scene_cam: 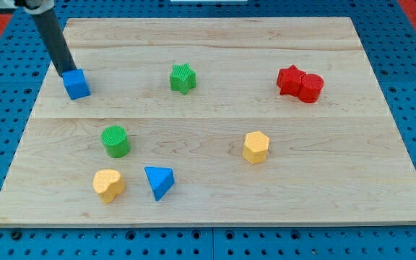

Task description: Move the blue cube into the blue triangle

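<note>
moving at the view's upper left, my tip (66,71) touches the blue cube (76,84); no claw shows here. the blue triangle (159,182) lies well apart on the desk (215,202), near the view's bottom.

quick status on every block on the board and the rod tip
my tip: at the blue cube's upper-left edge, seemingly touching
blue cube: top left, far from the triangle
blue triangle: bottom, alone
green star: top centre, alone
green cylinder: left of centre, apart
yellow heart: bottom left, beside the triangle, apart
yellow hexagon: right of centre, alone
red star: touching the red cylinder
</note>
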Motion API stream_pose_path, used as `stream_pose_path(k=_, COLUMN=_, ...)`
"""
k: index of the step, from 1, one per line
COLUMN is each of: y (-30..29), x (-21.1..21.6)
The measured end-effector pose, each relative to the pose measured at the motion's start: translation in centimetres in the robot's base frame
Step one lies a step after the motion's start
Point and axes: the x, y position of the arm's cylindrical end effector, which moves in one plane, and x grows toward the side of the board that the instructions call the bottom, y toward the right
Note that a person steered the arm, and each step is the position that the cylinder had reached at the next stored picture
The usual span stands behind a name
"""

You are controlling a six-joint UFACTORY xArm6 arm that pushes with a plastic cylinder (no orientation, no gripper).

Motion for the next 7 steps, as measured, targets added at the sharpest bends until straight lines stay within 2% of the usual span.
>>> stream_pose_path(k=1, y=3.4, x=2.9)
stream_pose_path(k=2, y=9.2, x=3.4)
stream_pose_path(k=3, y=12.1, x=6.0)
stream_pose_path(k=5, y=6.3, x=5.7)
stream_pose_path(k=7, y=14.6, x=11.0)
